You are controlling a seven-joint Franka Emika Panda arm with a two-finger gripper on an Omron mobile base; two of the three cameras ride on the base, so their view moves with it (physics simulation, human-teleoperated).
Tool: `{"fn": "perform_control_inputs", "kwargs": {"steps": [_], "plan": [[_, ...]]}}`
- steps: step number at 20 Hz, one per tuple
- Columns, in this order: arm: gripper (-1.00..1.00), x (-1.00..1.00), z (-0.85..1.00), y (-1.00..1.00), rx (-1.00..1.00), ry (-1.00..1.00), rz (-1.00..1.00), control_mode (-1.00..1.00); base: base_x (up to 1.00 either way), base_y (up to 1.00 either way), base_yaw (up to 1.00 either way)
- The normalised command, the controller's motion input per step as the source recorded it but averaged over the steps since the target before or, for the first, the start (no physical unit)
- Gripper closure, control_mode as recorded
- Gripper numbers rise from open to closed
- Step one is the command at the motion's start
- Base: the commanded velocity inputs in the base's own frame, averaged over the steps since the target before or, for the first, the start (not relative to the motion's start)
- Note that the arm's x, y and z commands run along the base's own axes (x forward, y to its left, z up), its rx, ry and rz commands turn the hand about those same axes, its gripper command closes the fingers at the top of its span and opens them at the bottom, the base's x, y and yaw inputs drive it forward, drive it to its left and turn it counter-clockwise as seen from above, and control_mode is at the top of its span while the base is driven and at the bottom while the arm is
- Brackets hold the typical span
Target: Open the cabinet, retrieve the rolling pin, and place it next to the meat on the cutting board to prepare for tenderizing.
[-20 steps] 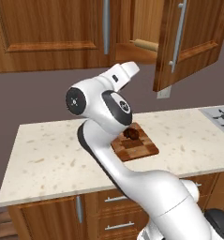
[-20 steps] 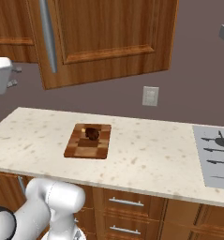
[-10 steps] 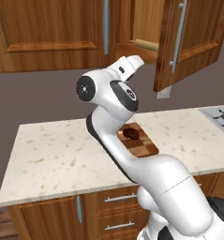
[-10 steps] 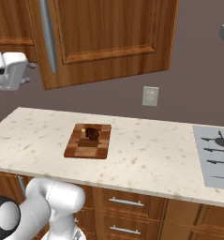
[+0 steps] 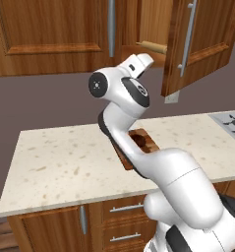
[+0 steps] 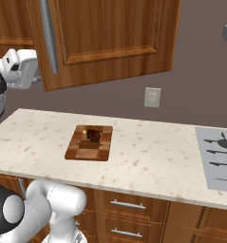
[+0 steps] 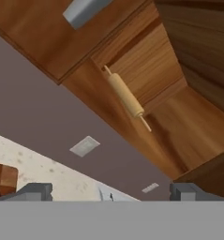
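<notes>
The cabinet (image 5: 55, 34) has its right door (image 5: 195, 42) swung open. Inside, on the shelf, lies the light-tan rolling pin (image 5: 151, 47) (image 7: 125, 96). My gripper (image 7: 111, 192) is open and empty, raised just below and in front of the cabinet opening (image 5: 143, 60), a short way from the pin. In the hand view its fingertips (image 7: 36, 190) stand wide apart. On the counter sits the checkered cutting board (image 6: 89, 143) with the dark meat (image 6: 93, 135) near its far edge. In the left base view my arm partly covers the cutting board (image 5: 147, 141).
The open door (image 6: 105, 38) with its silver bar handle (image 6: 49, 35) hangs out over the counter (image 6: 148, 156). A stove top (image 6: 219, 156) lies at the counter's right end. A wall outlet (image 6: 152, 97) sits on the backsplash. Drawers (image 5: 124, 221) run below the counter.
My hand has risen slightly and edged to the right, closer to the open cabinet. The jaws stayed open. The board and meat have not moved.
</notes>
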Motion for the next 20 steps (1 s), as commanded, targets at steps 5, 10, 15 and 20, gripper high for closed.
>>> {"fn": "perform_control_inputs", "kwargs": {"steps": [5, 10, 15, 20], "plan": [[-1.00, 0.39, -0.08, 0.00, -0.05, 0.05, 0.00, -1.00, 0.00, 0.00, 0.00], [-1.00, 0.31, -0.05, 0.00, -0.04, 0.04, 0.00, -1.00, 0.00, 0.00, 0.00], [-1.00, 0.11, 0.00, -0.09, -0.03, 0.00, 0.00, -1.00, 0.00, 0.00, 0.00], [-1.00, 0.00, 0.00, -0.33, -0.05, 0.00, -0.01, -1.00, 0.00, 0.00, 0.00]]}}
